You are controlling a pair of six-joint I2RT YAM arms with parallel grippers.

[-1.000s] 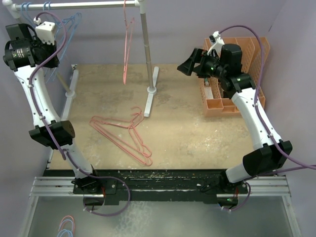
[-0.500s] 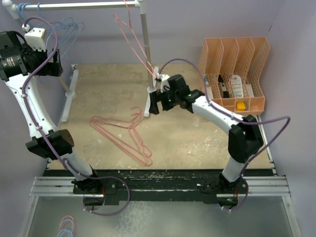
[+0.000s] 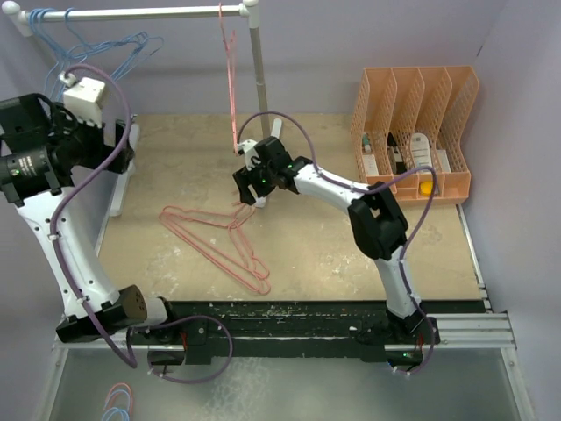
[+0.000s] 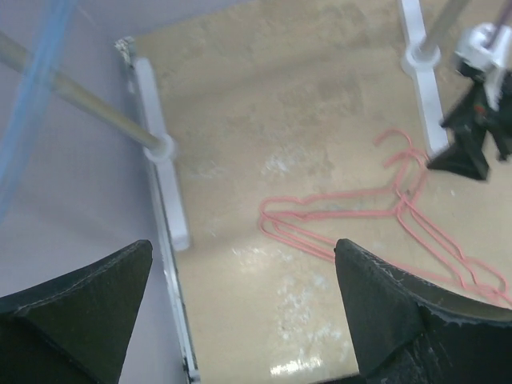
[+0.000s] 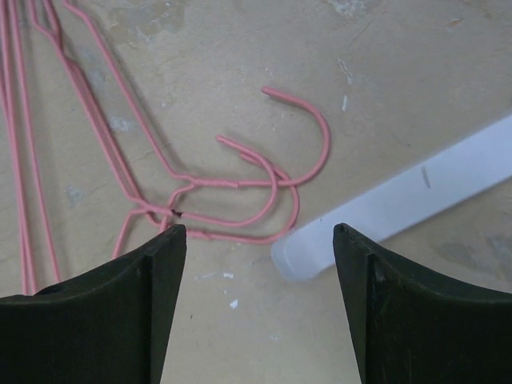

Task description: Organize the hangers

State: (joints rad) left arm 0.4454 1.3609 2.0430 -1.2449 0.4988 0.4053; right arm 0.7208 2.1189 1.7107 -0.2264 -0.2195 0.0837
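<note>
Several pink-red hangers lie in a loose pile on the table, their hooks pointing toward the rack's foot. One pink hanger hangs from the white rod, and several light blue hangers hang at the rod's left end. My right gripper is low over the pile's hooks; in the right wrist view it is open and empty, just short of the hooks. My left gripper is raised at the left, below the blue hangers. It is wide open and holds nothing.
The white pole rack spans the back, with its right post and foot beside my right gripper. Its left foot runs along the table's left edge. An orange slotted file holder stands at the back right.
My left gripper opened and moved away from the rod's left end. My right arm swung from the file holder across and down to the pile's hooks. The hanging pink hanger swung and settled.
</note>
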